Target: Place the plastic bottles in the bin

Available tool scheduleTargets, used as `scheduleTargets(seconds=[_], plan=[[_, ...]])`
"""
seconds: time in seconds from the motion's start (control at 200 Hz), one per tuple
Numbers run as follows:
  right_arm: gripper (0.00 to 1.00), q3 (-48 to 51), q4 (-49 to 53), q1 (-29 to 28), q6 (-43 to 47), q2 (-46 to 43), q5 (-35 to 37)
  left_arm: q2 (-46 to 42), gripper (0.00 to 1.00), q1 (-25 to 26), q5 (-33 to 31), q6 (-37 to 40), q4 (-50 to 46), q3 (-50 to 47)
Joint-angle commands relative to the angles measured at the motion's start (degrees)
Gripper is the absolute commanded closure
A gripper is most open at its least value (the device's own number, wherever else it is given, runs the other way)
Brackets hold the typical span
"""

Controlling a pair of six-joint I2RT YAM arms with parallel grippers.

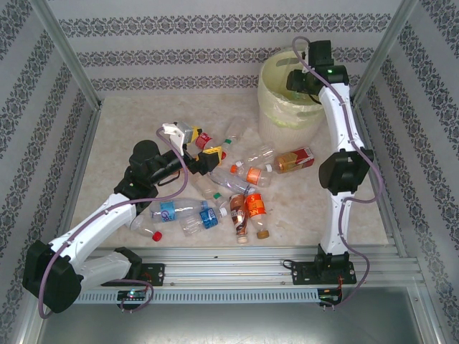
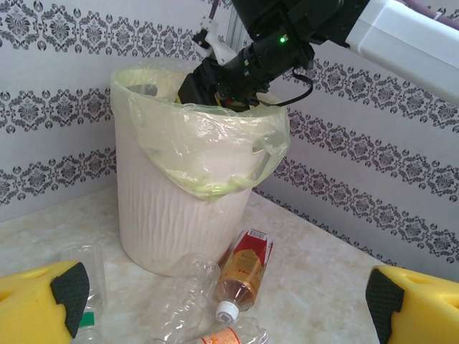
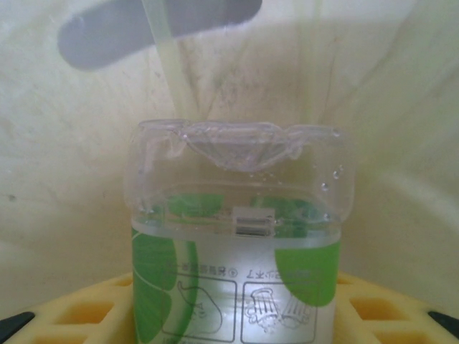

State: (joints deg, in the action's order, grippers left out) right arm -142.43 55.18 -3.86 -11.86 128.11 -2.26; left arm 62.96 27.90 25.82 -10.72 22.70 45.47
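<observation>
Overhead, we saw the right arm reaching to the far right corner of the table (image 1: 115, 136), its wrist tipped into the pale-yellow bin (image 1: 283, 118).

Right gripper (image 3: 233, 287): yellow fingers opening on both sides of a green-labelled bottle (image 3: 237, 208), releasing it inside the bin. The bottle's base pointed away from the lens, and a handle slot (image 3: 143, 29) showed on the wall behind. The bin carried a yellowish clear liner (image 2: 208, 136) folded over the rim.

Left gripper (image 2: 224, 294): jaws spread wide and holding nothing, high over the table and facing the bin.

We logged the other bottles lying on the table. A red-labelled bottle (image 2: 245, 266) with a white cap lay just beside the bin's foot, with a crumpled clear bottle (image 2: 188, 290) next to it. An orange-labelled bottle (image 1: 254, 206) and a blue-labelled bottle (image 1: 206, 215) lay in the central heap near the left arm.
</observation>
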Motion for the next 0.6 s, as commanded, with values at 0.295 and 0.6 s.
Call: scheduleTargets(seconds=[0.295, 0.6], plan=[[0.43, -2.06, 4.19, 0.54, -0.84, 3.06, -2.66, 0.19, 0.0, 1.19, 0.76, 1.67, -1.3, 1.2], [0.31, -2.85, 5.02, 0.39, -1.02, 2.52, -3.63, -0.2, 0.0, 1.37, 0.68, 1.93, -1.52, 1.32]])
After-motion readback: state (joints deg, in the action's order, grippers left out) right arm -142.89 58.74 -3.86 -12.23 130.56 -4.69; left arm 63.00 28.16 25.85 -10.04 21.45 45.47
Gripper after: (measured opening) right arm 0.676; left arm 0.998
